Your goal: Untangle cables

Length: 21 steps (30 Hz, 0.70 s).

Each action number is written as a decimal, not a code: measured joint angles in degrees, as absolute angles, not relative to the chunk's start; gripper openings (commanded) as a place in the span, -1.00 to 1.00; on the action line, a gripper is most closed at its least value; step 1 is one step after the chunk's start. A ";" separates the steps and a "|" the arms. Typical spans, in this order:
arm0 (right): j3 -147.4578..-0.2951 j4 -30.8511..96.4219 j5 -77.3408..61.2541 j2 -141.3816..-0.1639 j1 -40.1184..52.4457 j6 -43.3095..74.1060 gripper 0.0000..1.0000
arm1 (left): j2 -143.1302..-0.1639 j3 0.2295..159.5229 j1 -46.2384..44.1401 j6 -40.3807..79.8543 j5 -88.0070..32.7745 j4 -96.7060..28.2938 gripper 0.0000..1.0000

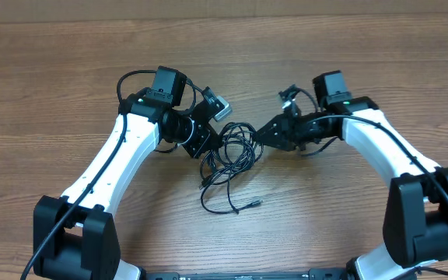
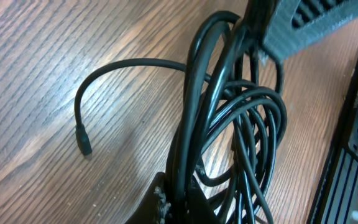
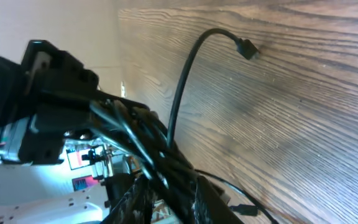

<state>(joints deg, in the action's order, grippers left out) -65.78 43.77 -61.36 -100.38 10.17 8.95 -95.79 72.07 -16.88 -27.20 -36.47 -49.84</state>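
tangled cables (image 1: pixel 236 159) lie on a table (image 1: pixel 325 62). left gripper (image 1: pixel 214 145) clamps them, right gripper (image 1: pixel 260 133) is at them, jaws still part open.

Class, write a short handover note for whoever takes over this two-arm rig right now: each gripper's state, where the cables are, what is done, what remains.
Left gripper: shut on the cables, at the bundle's left side.
Right gripper: still part open at the same bundle, on the right.
Position: one looped bunch spans between the two grippers over the middle of the table. A loose tail with a plug end lies on the wood nearer the robot bases.
Done: the left arm has hold of the bundle.
Left: the loops are tangled, and no cord is pulled free yet.
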 measured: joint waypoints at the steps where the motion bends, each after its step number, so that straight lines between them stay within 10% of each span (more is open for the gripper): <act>1: -65.78 44.47 -61.36 -100.33 9.78 8.34 -0.59 | -95.79 72.07 -16.88 -27.68 -36.86 -50.04 -0.92; 21: -65.78 52.47 -52.93 -100.33 8.93 2.50 -0.26 | -95.79 71.33 -16.88 -34.11 -41.58 -51.09 -0.92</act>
<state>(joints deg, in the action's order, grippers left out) -65.78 52.47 -52.93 -100.33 8.93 2.50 -95.79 71.33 -16.88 -34.11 -41.58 -51.09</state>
